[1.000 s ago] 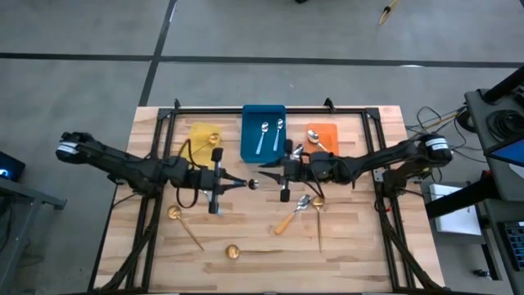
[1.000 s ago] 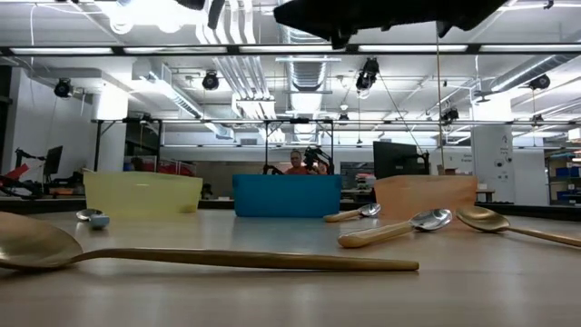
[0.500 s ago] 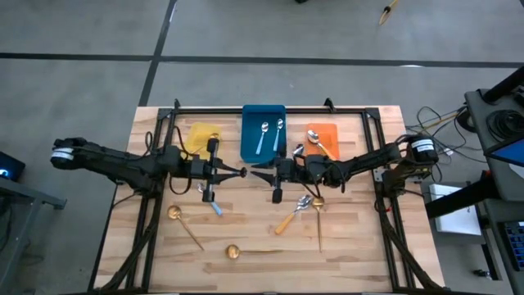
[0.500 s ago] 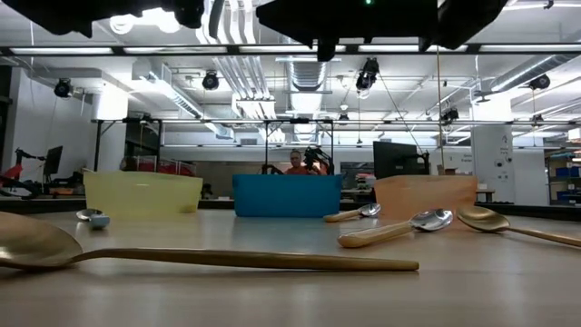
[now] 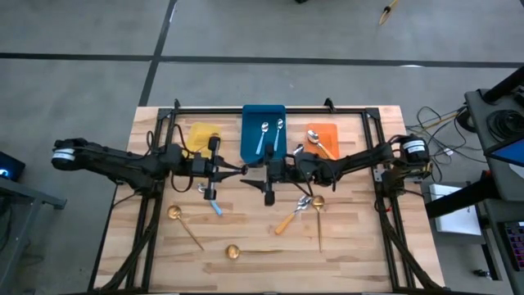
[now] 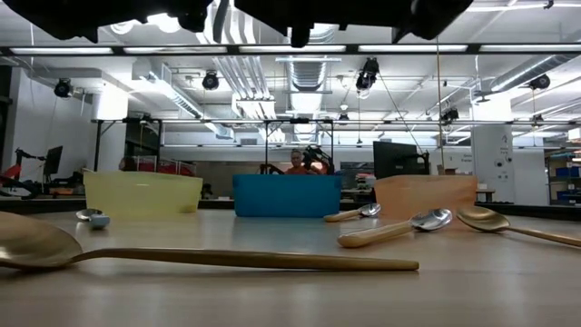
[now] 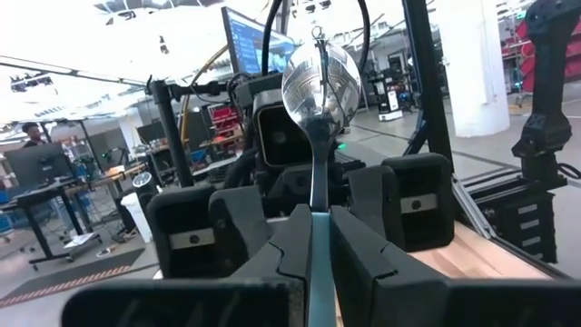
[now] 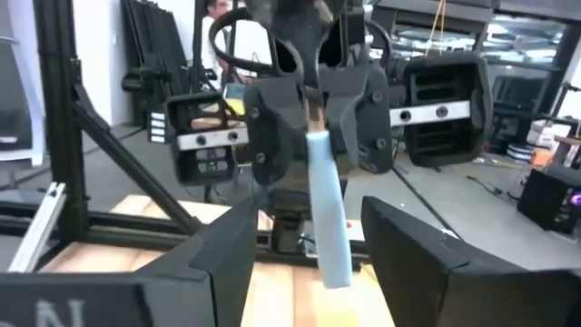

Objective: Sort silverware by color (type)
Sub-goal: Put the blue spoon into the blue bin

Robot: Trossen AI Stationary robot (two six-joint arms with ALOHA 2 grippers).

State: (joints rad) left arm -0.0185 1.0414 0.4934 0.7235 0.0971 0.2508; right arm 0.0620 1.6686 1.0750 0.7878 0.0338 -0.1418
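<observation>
My left gripper (image 5: 239,170) hovers above the table's middle, shut on a spoon (image 7: 320,77) with a silver bowl and a light-blue handle (image 8: 327,218). My right gripper (image 5: 255,170) faces it from the table's right. It is open, its fingers (image 8: 218,263) on either side of the handle's lower end and apart from it. The blue bin (image 5: 264,152) holds two spoons (image 5: 262,135). An orange-handled spoon (image 5: 316,141) lies in the orange bin (image 5: 327,131). The arm partly hides the yellow bin (image 5: 201,131). My left gripper pinches the spoon where the silver neck meets the blue handle (image 7: 313,213), between its two fingertips. The fingers come level from the table's left and lie across the spoon. The spoon stands nearly upright, bowl up, handle hanging below the fingers, clear of the table.
Loose on the wood lie a blue-handled spoon (image 5: 215,208), gold spoons (image 5: 185,224) (image 5: 246,251) (image 5: 318,215) and an orange-handled spoon (image 5: 288,220). Another spoon (image 5: 297,151) lies by the orange bin. A black frame (image 5: 270,109) runs along the far edge.
My left gripper has swung toward the far edge with the spoon, uncovering the blue-handled spoon on the table. My right gripper has gone toward the table's left, up to the left gripper.
</observation>
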